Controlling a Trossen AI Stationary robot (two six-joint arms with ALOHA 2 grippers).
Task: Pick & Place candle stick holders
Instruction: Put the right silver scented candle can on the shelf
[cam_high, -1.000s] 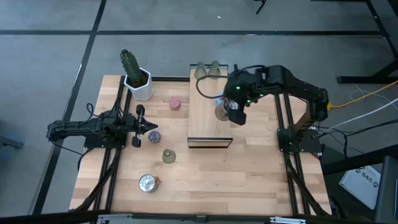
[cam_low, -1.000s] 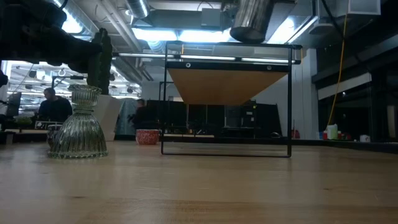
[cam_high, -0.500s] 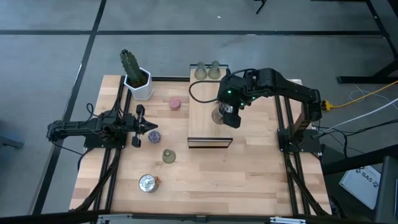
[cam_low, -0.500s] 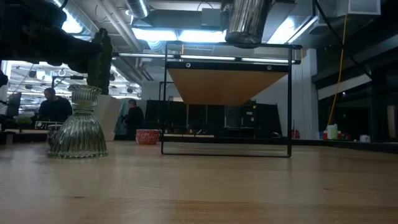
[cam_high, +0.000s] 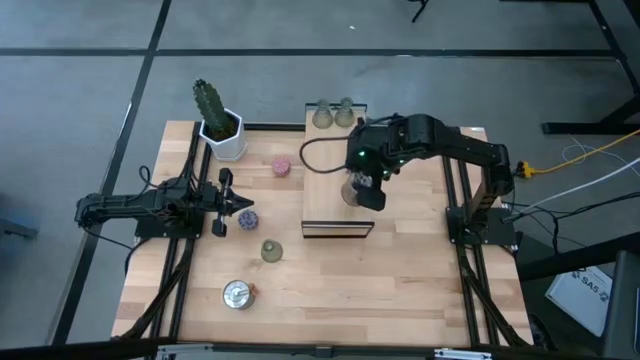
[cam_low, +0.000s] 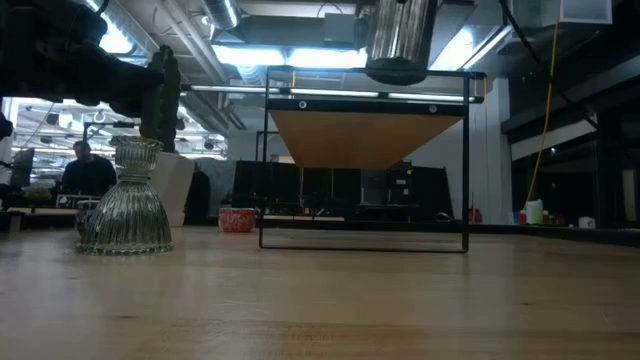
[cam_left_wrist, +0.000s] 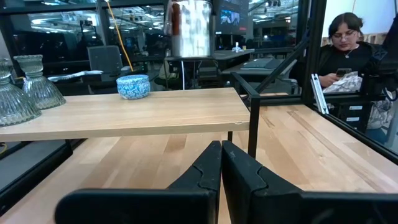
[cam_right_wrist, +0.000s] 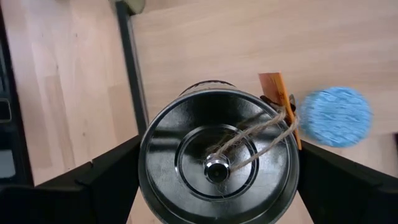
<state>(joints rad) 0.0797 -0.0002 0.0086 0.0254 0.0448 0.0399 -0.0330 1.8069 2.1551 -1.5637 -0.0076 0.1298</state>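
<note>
The light wooden bench (cam_high: 330, 290) carries a raised wooden board (cam_high: 325, 200) on a black frame. Above the board, the right gripper (cam_high: 352, 188) has its fingers clamped on a shiny silver candle holder (cam_right_wrist: 217, 162), round, with a central knob tied with twine and an orange tag. A blue holder (cam_right_wrist: 336, 116) sits on the board just beside it. The left gripper (cam_high: 243, 205) rests at the bench's left, fingers together. Beyond, a person (cam_left_wrist: 348, 50) sits in the room.

cactus (cam_high: 209, 100) in white pot (cam_high: 227, 139), raised wooden board (cam_high: 328, 185)
</note>
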